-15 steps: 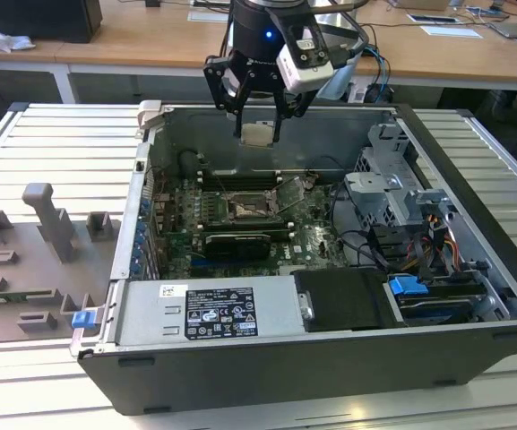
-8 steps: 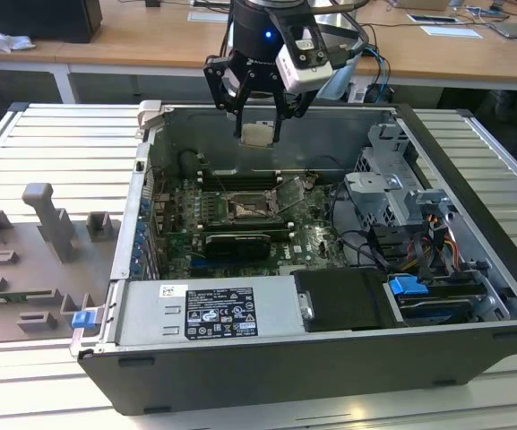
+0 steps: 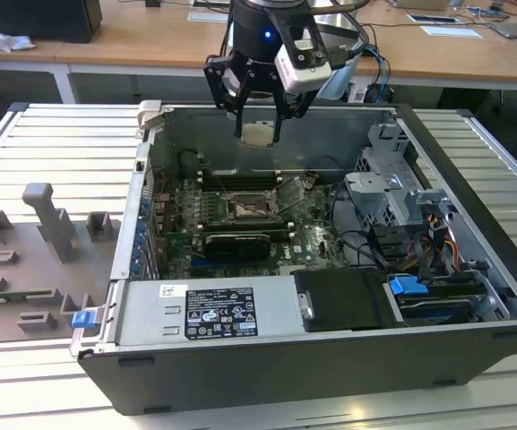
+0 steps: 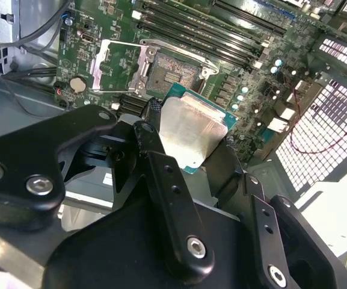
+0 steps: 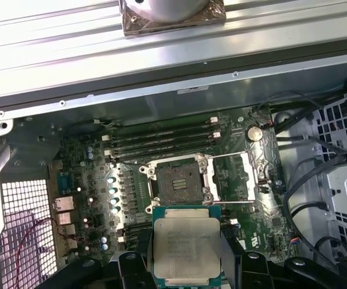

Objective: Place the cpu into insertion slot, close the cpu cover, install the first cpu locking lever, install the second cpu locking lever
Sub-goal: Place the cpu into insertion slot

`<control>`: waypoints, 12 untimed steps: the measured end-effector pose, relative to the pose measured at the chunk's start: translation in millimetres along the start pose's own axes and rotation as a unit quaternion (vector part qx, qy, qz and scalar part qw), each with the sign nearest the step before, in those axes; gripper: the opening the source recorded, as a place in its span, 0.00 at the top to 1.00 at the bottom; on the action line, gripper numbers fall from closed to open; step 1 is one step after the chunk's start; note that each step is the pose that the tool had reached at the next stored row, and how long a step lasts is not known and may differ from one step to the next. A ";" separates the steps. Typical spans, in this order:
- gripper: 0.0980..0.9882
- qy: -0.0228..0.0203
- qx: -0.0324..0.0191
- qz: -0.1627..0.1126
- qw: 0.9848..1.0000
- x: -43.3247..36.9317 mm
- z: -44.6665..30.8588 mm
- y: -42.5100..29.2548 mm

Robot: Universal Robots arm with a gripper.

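Cpu (image 5: 186,250) is gripped by two opposite edges between the black fingers of the end effector (image 5: 186,268), which is closed on it. Pale metal top is faced up toward the wrist cameras. Cpu is held above the insertion slot (image 5: 177,180), apart from it, not yet seated.

Insertion slot is seen as a dark square with its contact field exposed, set in the green motherboard (image 5: 89,180). Cpu cover (image 5: 249,174) is swung open, on the side of the insertion slot toward the round coin cell (image 5: 255,133). Long memory slots (image 5: 161,137) are run along the side of the insertion slot toward the case wall.

Computer case (image 3: 285,381) is laid on its side with the panel off, on the slatted table (image 3: 52,134); the motherboard is contained in it. Also held in the case:
- a long black card (image 3: 236,244), just beside the insertion slot on the side opposite the memory slots
- a grey power supply (image 3: 142,313) with a label, farther out past the card
- a metal drive cage (image 3: 392,193) and cable bundles (image 3: 374,246), on the cover's side of the insertion slot

In the exterior view the end effector is seen near the case's upper rim, higher than the insertion slot. Grey moulded fixtures (image 3: 52,228) are set on the table outside the case, well apart from the insertion slot.
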State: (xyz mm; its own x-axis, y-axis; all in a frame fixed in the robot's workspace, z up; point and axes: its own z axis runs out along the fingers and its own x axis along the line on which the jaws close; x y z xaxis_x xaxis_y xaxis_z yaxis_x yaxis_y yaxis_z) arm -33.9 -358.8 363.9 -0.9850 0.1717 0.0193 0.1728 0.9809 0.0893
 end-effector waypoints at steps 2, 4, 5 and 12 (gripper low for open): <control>0.51 0.000 0.000 0.005 1.000 0.0 0.0 0.0; 0.51 -0.001 0.000 0.016 1.000 0.0 0.1 0.0; 0.51 -0.002 0.000 0.019 1.000 0.0 0.1 0.0; 0.51 -0.004 -0.001 0.041 0.999 0.0 0.2 0.0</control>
State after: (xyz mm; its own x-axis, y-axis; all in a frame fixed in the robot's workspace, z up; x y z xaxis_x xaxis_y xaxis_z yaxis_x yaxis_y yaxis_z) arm -33.9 -358.8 363.7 -0.9674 0.2524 0.0193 0.2531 0.9633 0.0893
